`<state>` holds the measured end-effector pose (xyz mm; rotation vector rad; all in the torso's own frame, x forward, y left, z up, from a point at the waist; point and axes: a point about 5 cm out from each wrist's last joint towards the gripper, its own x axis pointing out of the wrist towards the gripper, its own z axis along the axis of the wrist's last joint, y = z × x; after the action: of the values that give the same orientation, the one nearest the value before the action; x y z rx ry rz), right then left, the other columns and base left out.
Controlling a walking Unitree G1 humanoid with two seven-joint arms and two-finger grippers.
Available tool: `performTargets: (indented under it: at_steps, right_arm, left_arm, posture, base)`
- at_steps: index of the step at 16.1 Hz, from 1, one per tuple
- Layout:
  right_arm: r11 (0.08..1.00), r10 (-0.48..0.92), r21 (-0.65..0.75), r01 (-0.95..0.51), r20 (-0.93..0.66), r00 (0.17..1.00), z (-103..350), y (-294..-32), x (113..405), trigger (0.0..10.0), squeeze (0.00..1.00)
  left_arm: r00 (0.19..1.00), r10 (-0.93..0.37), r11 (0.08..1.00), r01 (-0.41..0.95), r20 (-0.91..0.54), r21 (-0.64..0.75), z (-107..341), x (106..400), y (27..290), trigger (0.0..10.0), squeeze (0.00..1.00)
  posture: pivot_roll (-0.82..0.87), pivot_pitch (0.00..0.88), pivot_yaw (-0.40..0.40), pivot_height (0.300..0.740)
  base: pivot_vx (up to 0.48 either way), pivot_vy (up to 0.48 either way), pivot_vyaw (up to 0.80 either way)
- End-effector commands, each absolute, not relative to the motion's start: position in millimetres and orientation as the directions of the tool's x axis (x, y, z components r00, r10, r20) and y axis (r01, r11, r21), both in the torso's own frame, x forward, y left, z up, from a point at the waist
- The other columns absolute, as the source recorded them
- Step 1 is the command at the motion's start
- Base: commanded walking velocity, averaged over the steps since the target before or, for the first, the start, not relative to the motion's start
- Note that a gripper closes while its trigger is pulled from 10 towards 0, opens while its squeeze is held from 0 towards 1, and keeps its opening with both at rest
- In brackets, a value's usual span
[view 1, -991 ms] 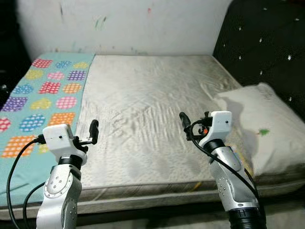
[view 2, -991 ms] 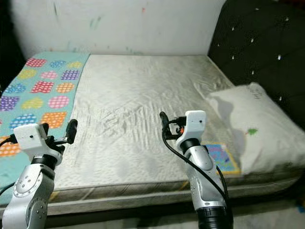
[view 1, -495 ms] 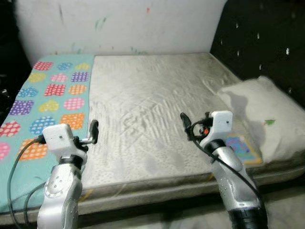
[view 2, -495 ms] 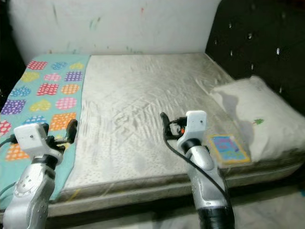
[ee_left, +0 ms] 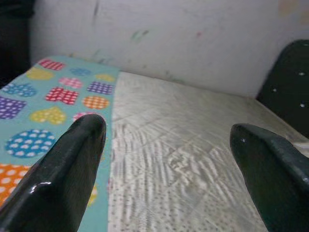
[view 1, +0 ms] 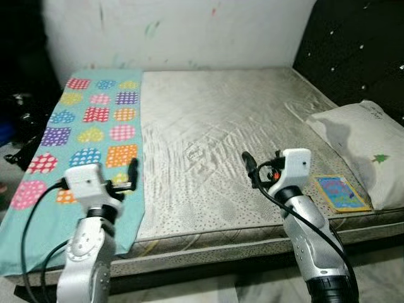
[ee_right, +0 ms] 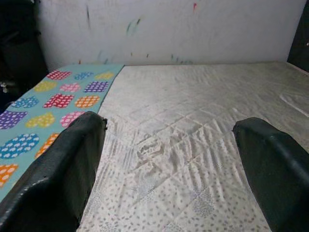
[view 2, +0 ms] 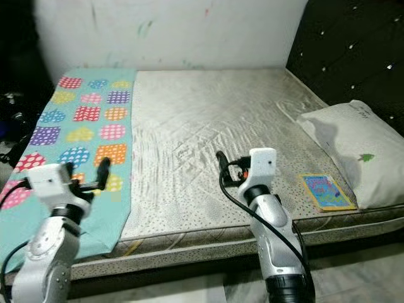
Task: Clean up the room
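Note:
A bare grey-white mattress lies before me. A teal sheet with bright patterned hearts and circles covers its left side and hangs over the front edge. A white pillow rests at the right against the dark headboard, and a small colourful book lies flat beside it near the front edge. My left gripper is held over the sheet's front part, open and empty. Over the mattress's front right part my right gripper is raised, open and empty. In both wrist views the black fingers stand wide apart.
A dark tufted headboard stands along the right side and a marked white wall at the back. Dark clutter sits in shadow at the far left. Pale floor runs along the front of the bed.
The camera has pulled back and swung left: more of the sheet and the dark left corner shows, and the book by the pillow has come into plain view. Both grippers have moved along with the camera.

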<state>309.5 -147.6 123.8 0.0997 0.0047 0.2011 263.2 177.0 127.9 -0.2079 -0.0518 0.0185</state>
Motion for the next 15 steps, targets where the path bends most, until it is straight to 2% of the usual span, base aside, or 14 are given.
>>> performTargets:
  at_steps: [1,15]
  right_arm:
    - [0.977,0.193,0.094,-0.194,0.016,0.981,127.9,-151.1,309.9,10.0,0.0]
    - [0.976,0.202,0.087,-0.202,0.01,0.979,125.7,-150.0,309.4,10.0,0.0]
  left_arm:
    - [0.998,0.015,0.978,0.0,0.068,-0.208,131.8,262.4,176.1,10.0,0.0]
    - [0.998,0.006,0.979,0.007,0.063,-0.201,130.8,262.0,175.9,10.0,0.0]
  posture:
    - [-0.03,0.0,-0.027,0.74]
    - [-0.02,0.0,-0.029,0.74]
  base:
    - [0.322,0.0,0.0]
    - [0.346,0.0,0.0]
